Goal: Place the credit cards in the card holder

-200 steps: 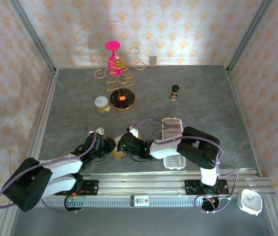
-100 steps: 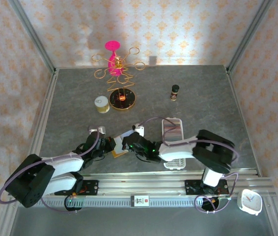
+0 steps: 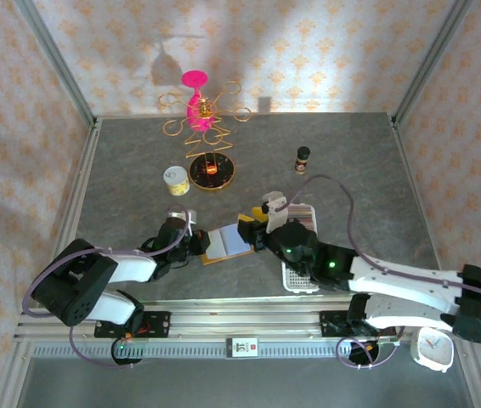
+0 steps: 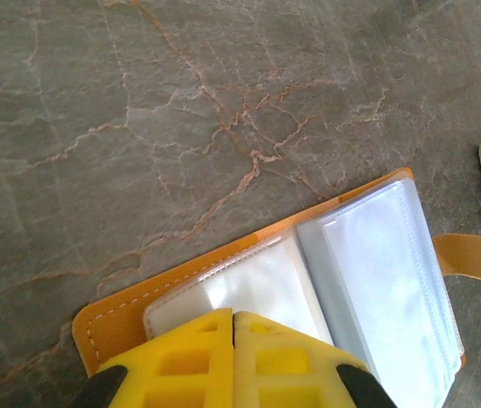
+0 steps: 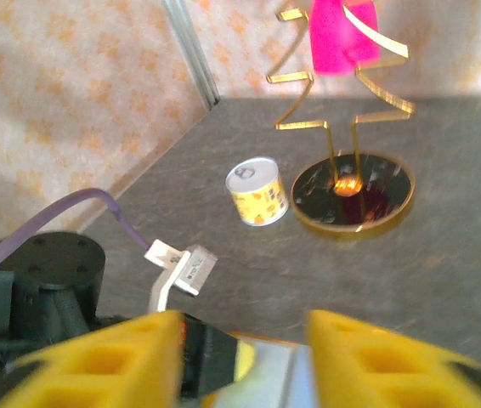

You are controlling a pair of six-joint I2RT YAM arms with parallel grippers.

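Two half-cropped tools: left tool (image 4: 234, 316) together over hidden edge of card holder (image 4: 113, 310), right tool (image 5: 245, 323) apart.

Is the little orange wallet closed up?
No, the wallet lies spread open, with its clear pockets showing.

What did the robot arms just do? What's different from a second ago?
The right gripper opened its jaws and backed off to the right of the card holder, rising well above the table. The card holder, earlier mostly hidden under both grippers, now lies spread open in plain sight. The left gripper stays shut on its left edge. The tin can, gold stand, small bottle and white tray have not moved.
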